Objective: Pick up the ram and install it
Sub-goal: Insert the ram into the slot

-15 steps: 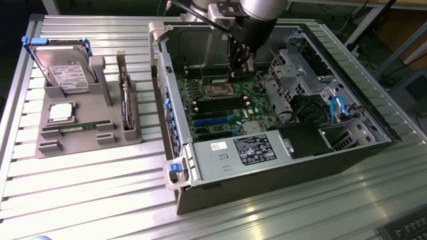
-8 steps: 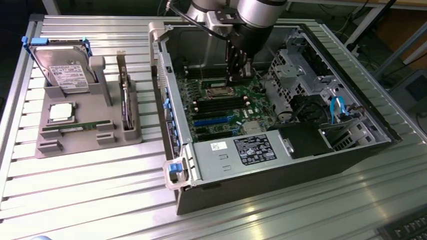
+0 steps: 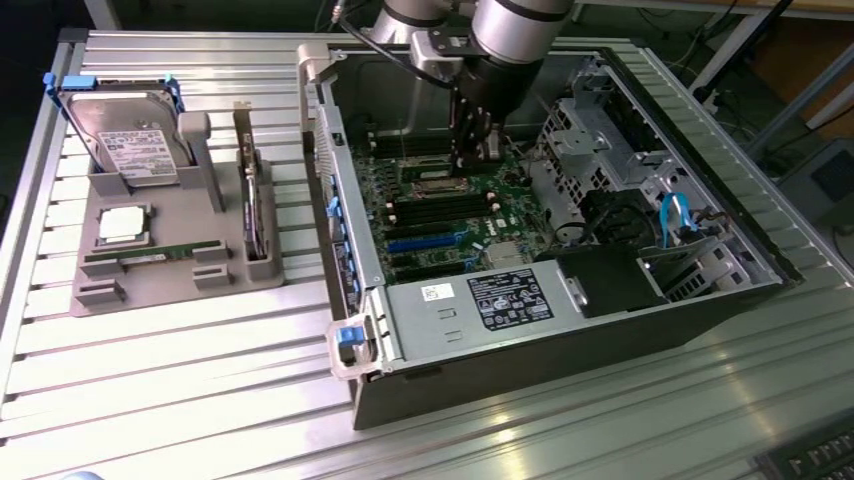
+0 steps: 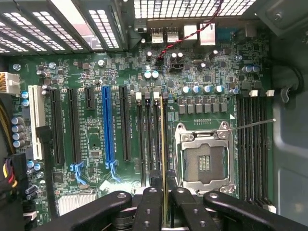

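Note:
My gripper point(image 4: 164, 193) is shut on the ram point(image 4: 163, 144), a thin green stick seen edge-on between the two black fingers point(image 4: 149, 209). The ram runs along the black memory slots point(image 4: 148, 139) beside the open processor socket point(image 4: 206, 161); I cannot tell whether it touches a slot. In the exterior view the gripper point(image 3: 475, 145) reaches down into the open computer case point(image 3: 694, 300), just above the motherboard point(image 3: 454, 225) near the socket point(image 3: 438, 186).
A grey tray point(image 3: 94, 290) at the exterior view's left holds a hard drive point(image 3: 127, 135), a silver processor point(image 3: 120, 222) and a second green stick point(image 3: 158, 253). More memory slots point(image 4: 252, 144) lie beyond the socket. Drive cage point(image 3: 594, 130) and power supply point(image 3: 494, 300) crowd the case.

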Robot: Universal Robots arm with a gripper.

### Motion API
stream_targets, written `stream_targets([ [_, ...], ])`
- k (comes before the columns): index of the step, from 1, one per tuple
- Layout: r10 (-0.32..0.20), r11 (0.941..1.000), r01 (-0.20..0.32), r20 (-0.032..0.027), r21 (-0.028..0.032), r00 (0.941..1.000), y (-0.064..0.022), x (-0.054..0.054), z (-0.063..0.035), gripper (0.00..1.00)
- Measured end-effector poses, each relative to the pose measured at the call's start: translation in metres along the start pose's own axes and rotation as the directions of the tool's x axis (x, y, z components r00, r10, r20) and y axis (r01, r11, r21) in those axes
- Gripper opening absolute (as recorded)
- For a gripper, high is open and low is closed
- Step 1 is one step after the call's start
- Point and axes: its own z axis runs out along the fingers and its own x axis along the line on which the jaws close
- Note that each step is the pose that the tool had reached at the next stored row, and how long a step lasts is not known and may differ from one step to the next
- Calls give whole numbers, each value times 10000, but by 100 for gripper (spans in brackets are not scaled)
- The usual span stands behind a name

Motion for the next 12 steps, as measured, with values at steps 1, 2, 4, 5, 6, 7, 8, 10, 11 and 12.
stream_targets([
  [1, 0, 10000, 0, 0, 0, 10000, 0, 0, 7, 14],
  [2, -2, 10000, 2, -4, 0, 10000, -4, 6, 142, 14],
  [4, -3, 10000, 3, -3, 0, 10000, -4, 6, 142, 14],
  [5, -3, 10000, 3, -4, -1, 10000, -4, 6, 142, 14],
  [6, -13, 10000, 13, -4, 0, 10000, -5, 6, 150, 14],
  [7, -47, 10000, 47, -25, -1, 10000, -5, 7, 161, 14],
  [8, -53, 10000, 53, -30, -1, 10000, -5, 7, 167, 14],
  [10, -78, 10000, 78, -70, 0, 9999, -5, 12, 173, 14],
  [11, -89, 10000, 89, -84, 0, 9999, -6, 16, 177, 14],
  [12, -99, 10000, 99, -90, -1, 9999, -6, 22, 187, 14],
])
